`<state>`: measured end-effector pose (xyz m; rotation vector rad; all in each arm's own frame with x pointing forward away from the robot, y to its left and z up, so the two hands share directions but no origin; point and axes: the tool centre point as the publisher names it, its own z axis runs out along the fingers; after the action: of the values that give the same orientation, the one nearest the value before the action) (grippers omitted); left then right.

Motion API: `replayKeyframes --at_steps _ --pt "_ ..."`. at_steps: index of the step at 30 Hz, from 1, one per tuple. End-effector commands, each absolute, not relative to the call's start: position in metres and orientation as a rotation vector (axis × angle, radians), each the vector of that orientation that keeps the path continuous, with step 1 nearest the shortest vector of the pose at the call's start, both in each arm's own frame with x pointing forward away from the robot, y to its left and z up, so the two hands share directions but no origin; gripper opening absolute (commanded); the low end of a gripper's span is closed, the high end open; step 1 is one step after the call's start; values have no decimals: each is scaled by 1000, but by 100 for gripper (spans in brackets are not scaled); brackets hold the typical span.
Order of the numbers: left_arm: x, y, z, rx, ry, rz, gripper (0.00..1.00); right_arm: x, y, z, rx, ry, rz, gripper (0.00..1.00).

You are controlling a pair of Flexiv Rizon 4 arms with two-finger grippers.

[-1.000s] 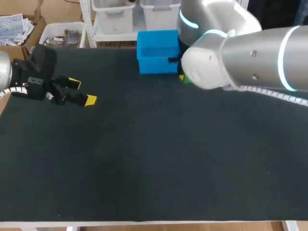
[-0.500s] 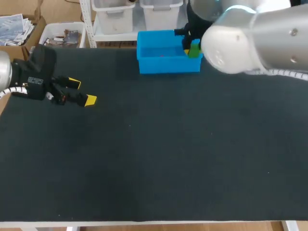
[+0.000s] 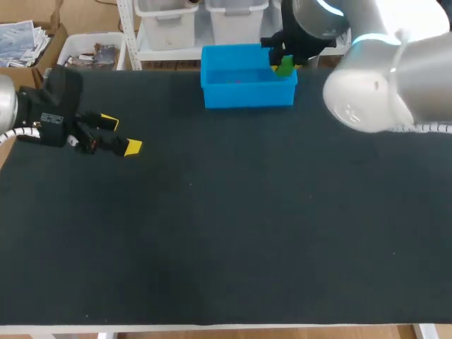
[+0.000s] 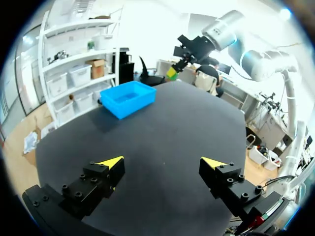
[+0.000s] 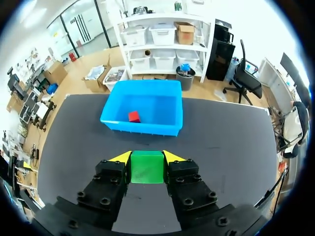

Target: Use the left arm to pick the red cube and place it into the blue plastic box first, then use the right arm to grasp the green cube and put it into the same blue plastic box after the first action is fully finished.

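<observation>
Far left of head view: left fingers [image 3: 131,147] spread wide, nothing between, high over the tabletop [image 3: 226,233], well apart from the work. Leave parked; no part in this step.

Upper middle: blue plastic box [image 3: 247,95] at the tabletop's far edge. Red cube [image 5: 133,116] lying inside on the floor, per right wrist view, so 1st half looks done.

Upper right: right arm [image 3: 374,99] coming in from the right, right fingers [image 5: 173,156] pinching the green cube [image 3: 285,67] from two sides, up in the air by the box's right-hand end. In the wrist view, box ahead of the fingers, not yet under them.

Step in hand, by judgement: carry & drop. Hold the pinch firm, bring the cube fwd over the open middle of the box, crossing the near wall w/ clear height. Aim for bare floor beside the red cube, not on top of it. Lower inside the rim before opening, so no bounce out. Open fully, then lift straight up.
</observation>
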<state>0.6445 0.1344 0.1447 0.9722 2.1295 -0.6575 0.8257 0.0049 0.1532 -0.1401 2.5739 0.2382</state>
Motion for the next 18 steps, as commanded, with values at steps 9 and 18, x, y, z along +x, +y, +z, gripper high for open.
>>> replayKeyframes --at_steps 9,18 --pt "643 136 142 969 2115 -663 100 862 8 139 -134 2508 271 0" --pt "643 136 142 969 2115 -663 100 910 12 126 -127 2510 290 0"
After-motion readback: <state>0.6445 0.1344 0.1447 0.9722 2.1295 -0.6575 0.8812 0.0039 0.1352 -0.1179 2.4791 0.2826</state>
